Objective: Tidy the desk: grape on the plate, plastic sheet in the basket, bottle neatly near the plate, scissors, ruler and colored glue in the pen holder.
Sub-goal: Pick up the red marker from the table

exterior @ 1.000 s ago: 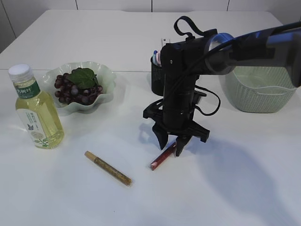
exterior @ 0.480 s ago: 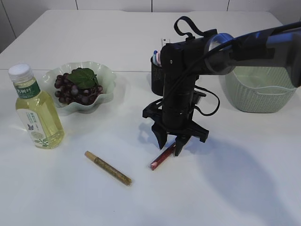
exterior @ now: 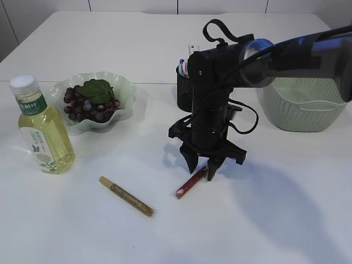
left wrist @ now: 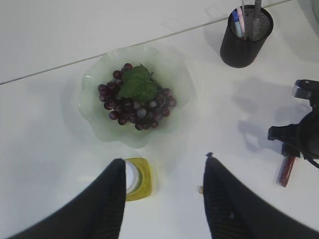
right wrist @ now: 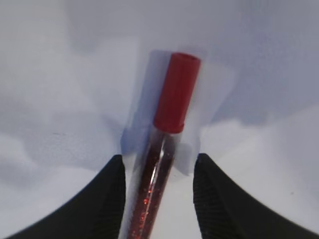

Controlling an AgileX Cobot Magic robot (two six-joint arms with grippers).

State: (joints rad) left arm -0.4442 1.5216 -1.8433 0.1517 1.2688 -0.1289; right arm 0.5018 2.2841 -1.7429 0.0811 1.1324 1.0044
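One red-capped glitter glue tube (right wrist: 160,174), lying flat.

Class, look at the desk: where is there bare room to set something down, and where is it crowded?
Bare: the near right corner of the desk, below the basket; the near left edge, below the bottle and gold glue; the far strip behind the plate. Crowded: the middle, where the right gripper straddles the red glue by the pen holder.

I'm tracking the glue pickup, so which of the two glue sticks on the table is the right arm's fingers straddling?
The red glitter glue stick, lying between the right gripper fingers; the gold one lies apart, farther left.
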